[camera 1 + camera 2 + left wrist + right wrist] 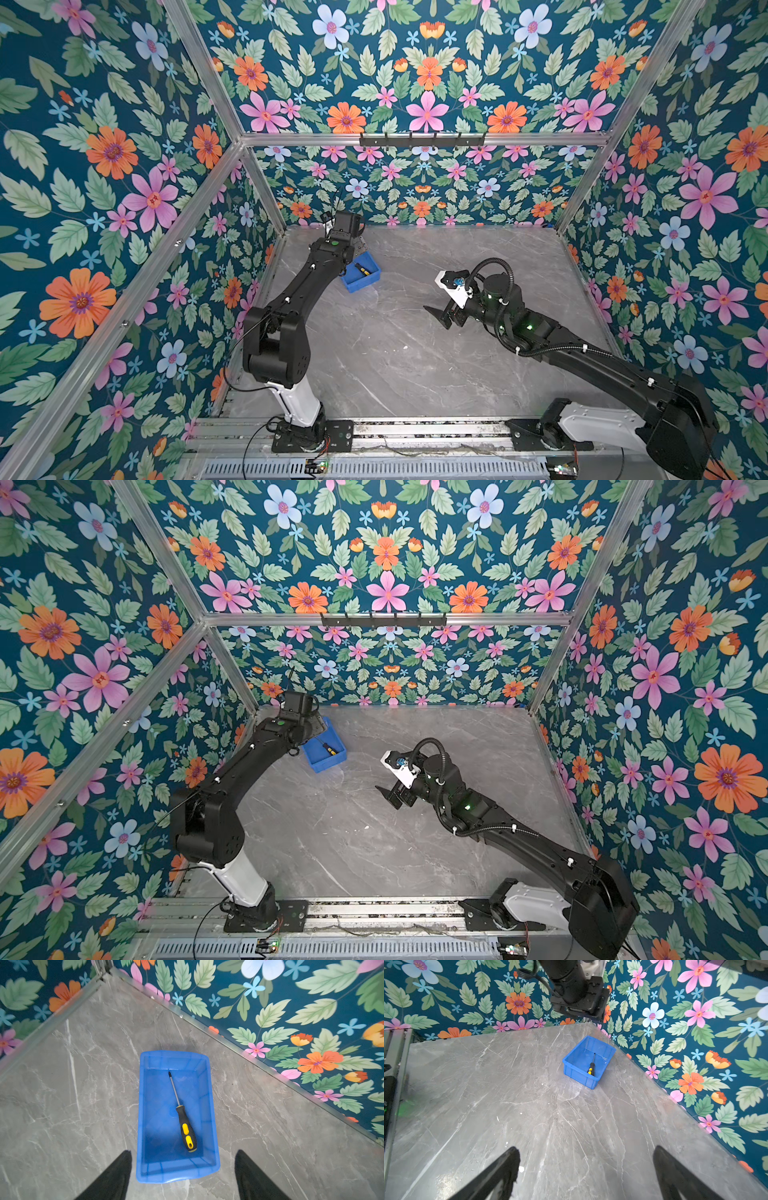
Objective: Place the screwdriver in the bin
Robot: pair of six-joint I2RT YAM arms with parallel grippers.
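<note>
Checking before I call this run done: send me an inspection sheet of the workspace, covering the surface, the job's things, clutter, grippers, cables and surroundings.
Surface: grey marbled table, scuffed, nothing spilled that shows.
Job's things: screwdriver lies flat inside the blue bin, which stands near the table's far left corner.
Clutter: nothing seen beyond a few white specks.
Grippers: left gripper open above the bin, holding nothing; right gripper open and empty over bare table.
Cables: black corrugated hose loops over the right arm; thin black cable hangs beside the left arm.
Surroundings: floral walls, aluminium frame, black hook rail.
</note>
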